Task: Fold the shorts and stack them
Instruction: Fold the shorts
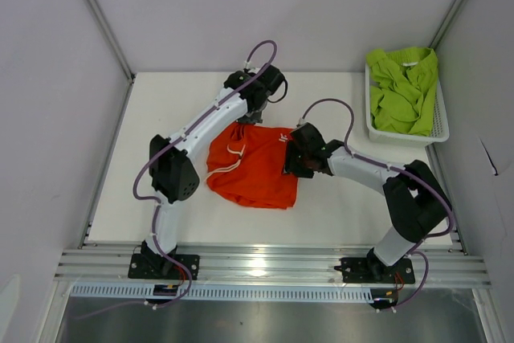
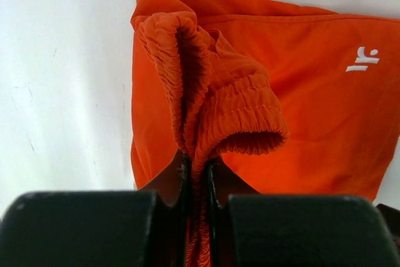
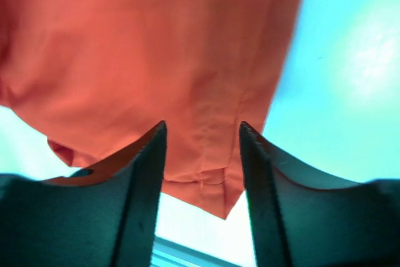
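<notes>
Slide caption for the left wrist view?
Left pincer shut on the elastic waistband of the orange shorts on the white table.

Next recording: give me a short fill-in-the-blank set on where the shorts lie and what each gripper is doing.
1. The left gripper is shut on the orange shorts' elastic ____.
2. The white basket holds the other shorts, coloured ____.
3. The right gripper straddles an edge of the orange shorts with its jaws ____.

Missing words: waistband; lime green; open.
</notes>
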Controlling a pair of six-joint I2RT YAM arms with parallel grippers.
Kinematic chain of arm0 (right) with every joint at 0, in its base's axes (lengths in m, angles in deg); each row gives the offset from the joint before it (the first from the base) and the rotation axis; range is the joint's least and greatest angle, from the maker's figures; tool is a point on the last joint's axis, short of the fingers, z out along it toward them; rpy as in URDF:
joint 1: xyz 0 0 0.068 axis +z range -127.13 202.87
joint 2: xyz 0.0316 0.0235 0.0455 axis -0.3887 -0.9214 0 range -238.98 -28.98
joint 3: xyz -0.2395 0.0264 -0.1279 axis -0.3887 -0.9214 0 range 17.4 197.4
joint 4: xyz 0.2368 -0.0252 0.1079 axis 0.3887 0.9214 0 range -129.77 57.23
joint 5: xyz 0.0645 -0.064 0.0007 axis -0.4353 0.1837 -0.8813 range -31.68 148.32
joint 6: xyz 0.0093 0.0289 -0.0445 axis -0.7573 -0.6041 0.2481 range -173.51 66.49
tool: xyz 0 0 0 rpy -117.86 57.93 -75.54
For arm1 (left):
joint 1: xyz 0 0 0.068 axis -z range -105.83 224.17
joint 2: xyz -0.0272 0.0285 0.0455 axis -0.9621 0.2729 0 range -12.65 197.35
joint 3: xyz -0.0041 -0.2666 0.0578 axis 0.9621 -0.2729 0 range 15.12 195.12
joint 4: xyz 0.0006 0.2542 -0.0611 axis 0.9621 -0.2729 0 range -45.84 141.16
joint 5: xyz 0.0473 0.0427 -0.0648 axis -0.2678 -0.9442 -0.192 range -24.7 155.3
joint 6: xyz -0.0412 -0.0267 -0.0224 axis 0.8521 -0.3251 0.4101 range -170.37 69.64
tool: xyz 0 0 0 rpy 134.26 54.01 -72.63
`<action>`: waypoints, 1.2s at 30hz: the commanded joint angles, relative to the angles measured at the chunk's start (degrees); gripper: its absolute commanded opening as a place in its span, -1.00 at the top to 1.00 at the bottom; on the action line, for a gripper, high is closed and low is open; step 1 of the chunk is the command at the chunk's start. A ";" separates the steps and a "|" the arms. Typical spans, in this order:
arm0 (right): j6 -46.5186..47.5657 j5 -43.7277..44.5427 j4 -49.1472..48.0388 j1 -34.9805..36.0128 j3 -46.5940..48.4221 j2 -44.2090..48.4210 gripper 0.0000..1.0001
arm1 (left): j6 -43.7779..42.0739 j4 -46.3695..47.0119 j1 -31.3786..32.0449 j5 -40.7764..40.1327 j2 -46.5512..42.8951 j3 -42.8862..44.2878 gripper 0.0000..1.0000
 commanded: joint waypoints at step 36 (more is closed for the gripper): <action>0.47 -0.40 -9.52 -1.70 -1.90 -11.25 1.00 | 7.17 0.44 6.96 -1.75 -3.60 1.37 1.00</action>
